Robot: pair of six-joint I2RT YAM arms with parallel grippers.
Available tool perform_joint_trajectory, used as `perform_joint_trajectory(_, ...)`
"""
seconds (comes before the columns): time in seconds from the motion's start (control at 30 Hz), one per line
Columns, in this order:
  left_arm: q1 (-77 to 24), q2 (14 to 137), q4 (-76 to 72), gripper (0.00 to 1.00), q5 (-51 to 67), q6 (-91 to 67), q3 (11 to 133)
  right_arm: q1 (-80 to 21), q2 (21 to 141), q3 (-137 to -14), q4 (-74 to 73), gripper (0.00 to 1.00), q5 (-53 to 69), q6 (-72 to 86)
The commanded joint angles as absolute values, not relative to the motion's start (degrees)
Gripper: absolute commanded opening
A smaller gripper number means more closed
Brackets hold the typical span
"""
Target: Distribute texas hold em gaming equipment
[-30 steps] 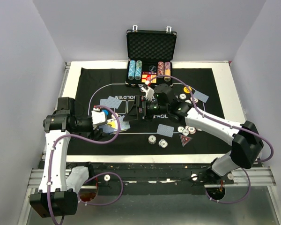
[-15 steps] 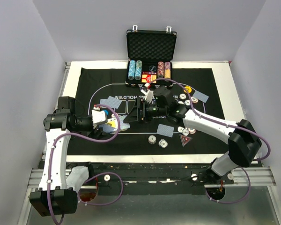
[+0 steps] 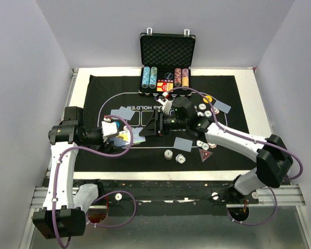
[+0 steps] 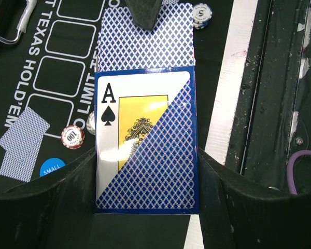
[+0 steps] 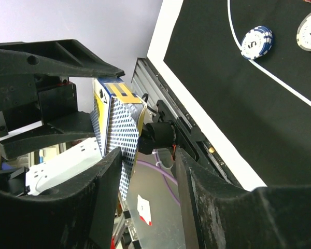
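My left gripper [image 3: 119, 134] is shut on a playing-card box [image 4: 145, 119] printed with an ace of spades and a blue diamond pattern. A blue-backed card [image 4: 145, 44] sticks out of the box's far end. My right gripper [image 3: 149, 126] is open right at that end, and one of its fingertips [image 4: 145, 13] lies over the card. In the right wrist view the box [image 5: 116, 127] stands just beyond my open right gripper [image 5: 149, 155]. Blue-backed cards [image 3: 122, 112] [image 3: 182, 144] [image 3: 223, 107], striped chips [image 3: 168, 154] [image 3: 205, 145], a red triangular marker [image 3: 204, 154] and a yellow button [image 3: 208, 99] lie on the mat.
The open black case [image 3: 167, 57] with chip rows stands at the back edge of the black mat [image 3: 119, 85]. A blue "SMALL" button [image 4: 52, 167], a red chip [image 4: 72, 136] and two cards [image 4: 23, 137] lie left of the box. The table's white border [image 4: 230, 78] runs on its right.
My right gripper has stayed close to the card box in my left gripper. The left arm has barely moved.
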State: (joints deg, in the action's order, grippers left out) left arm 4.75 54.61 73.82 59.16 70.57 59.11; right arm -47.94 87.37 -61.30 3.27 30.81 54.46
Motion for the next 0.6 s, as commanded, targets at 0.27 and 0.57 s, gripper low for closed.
perform_joint_trajectory(0.27,4.66,53.61,73.04,0.47,62.4,70.93,59.85,-48.43,83.32,-62.58,-1.58,0.77,29.71,53.61)
perform_joint_trajectory(0.57,4.66,53.7,73.12,0.47,62.23,71.02,59.85,-50.97,88.24,-65.12,-1.93,0.77,29.36,53.44)
